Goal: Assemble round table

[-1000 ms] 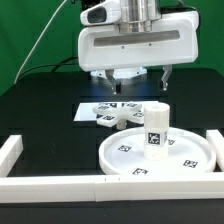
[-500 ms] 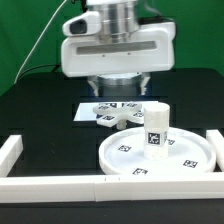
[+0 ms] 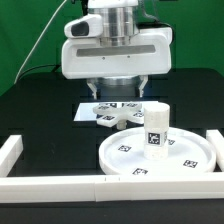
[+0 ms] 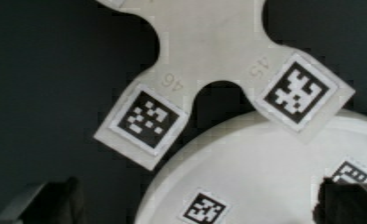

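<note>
We find the gripper (image 3: 122,90) spread wide and empty, hanging above the foot (image 3: 110,116). The foot lies flat just beyond the disc (image 3: 104,157) in the exterior view. The leg (image 3: 157,128) stands upright on the disc

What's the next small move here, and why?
Probably lower the open tool straight toward the cross-shaped foot: the leg already stands upright on the disc, while the foot lies loose beneath the tool, ungrasped.
</note>
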